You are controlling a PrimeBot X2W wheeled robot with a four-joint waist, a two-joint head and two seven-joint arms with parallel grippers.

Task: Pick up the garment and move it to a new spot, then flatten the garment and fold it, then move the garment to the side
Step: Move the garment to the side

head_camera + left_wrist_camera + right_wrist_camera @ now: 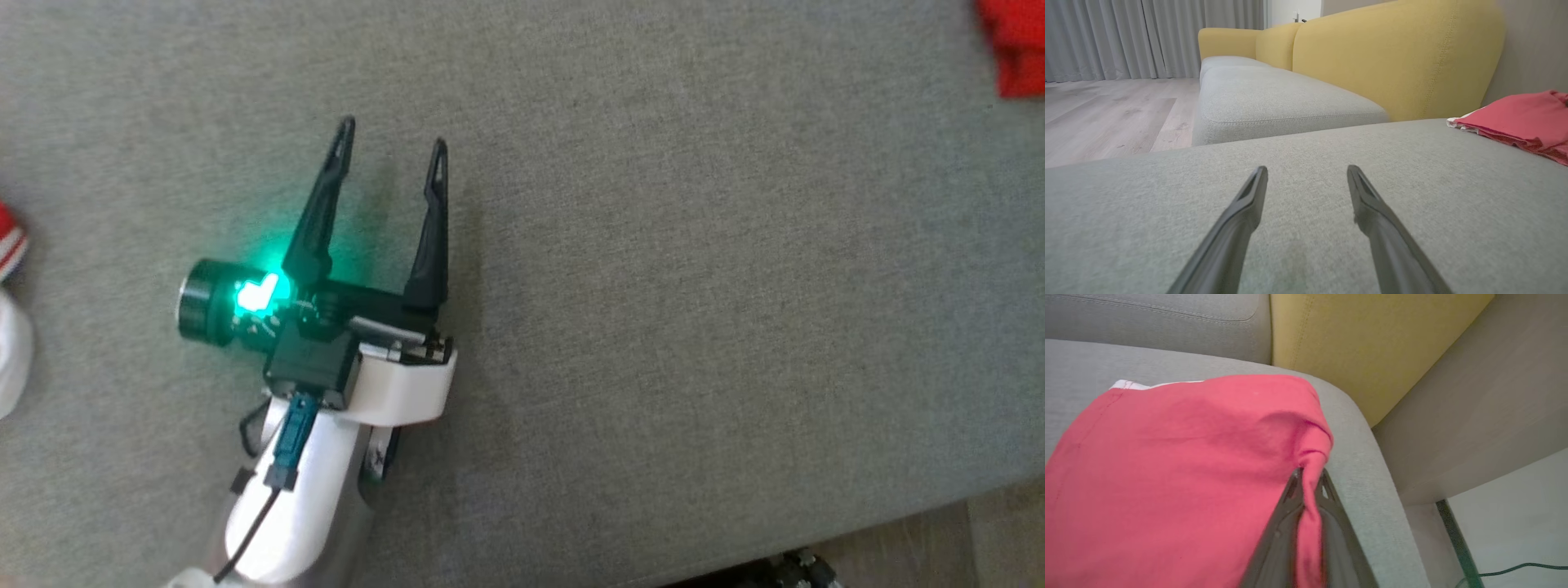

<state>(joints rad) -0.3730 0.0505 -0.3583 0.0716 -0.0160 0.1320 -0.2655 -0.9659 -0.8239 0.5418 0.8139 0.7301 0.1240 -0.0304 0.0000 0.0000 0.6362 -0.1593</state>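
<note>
Pinched nearly shut, the jaws of the right gripper (1309, 473) hold a bunched fold at the edge of the red cotton garment with white trim (1175, 465); a ridge of cloth runs down between the two dark fingers. From that pinch the garment spreads leftward in the right wrist view, lying mostly flat near the rounded corner of the grey woven sofa seat (1363, 465), below the mustard-yellow upholstered backrest (1363, 347). The right arm is plainly the nearer one, already on the cloth, its fingers angled down at the seat and pointing toward the backrest. The left gripper (393, 133) hovers low over bare grey fabric with its jaws spread wide and nothing between them, its pale forearm rising from the lower left of the head view. The garment lies well apart from it, off to its right. Any lift, by this reading, would start from the right arm's pinched edge.
</note>
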